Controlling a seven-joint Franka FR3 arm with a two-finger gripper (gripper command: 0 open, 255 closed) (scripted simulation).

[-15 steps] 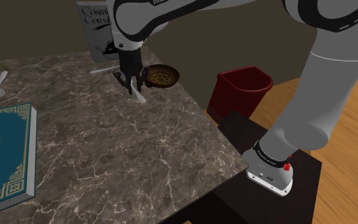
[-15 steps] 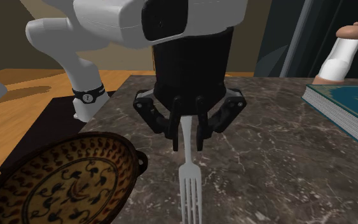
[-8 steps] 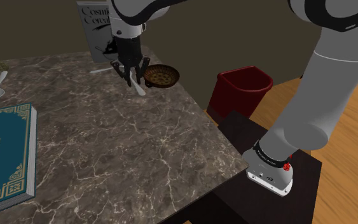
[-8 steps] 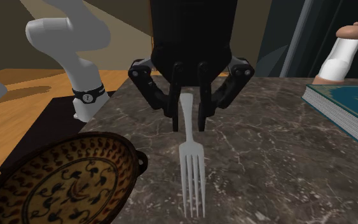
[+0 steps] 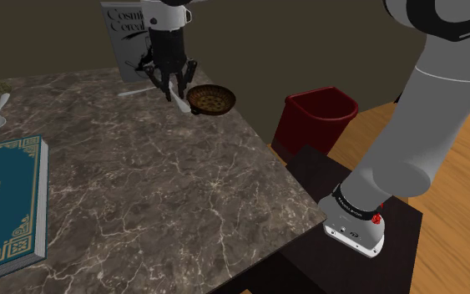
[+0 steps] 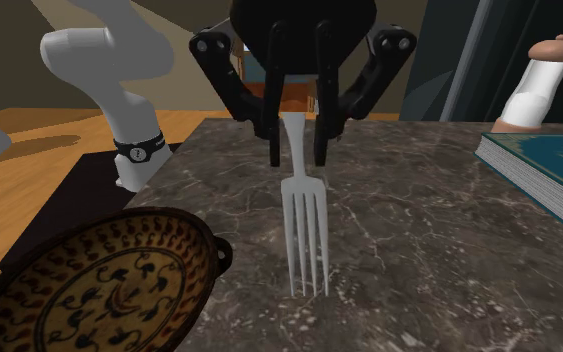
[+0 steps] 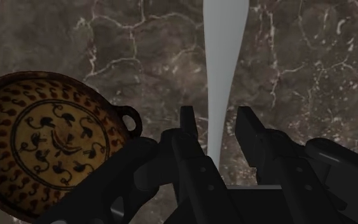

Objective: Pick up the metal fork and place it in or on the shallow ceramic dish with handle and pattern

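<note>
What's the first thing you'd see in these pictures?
A pale grey fork hangs tines-down over the dark marbled tabletop, clasped by the black end effector in the middle of the second exterior view. Beside it, at that view's lower left, sits a round brown dish with dark swirly patterns and a small loop handle.
</note>
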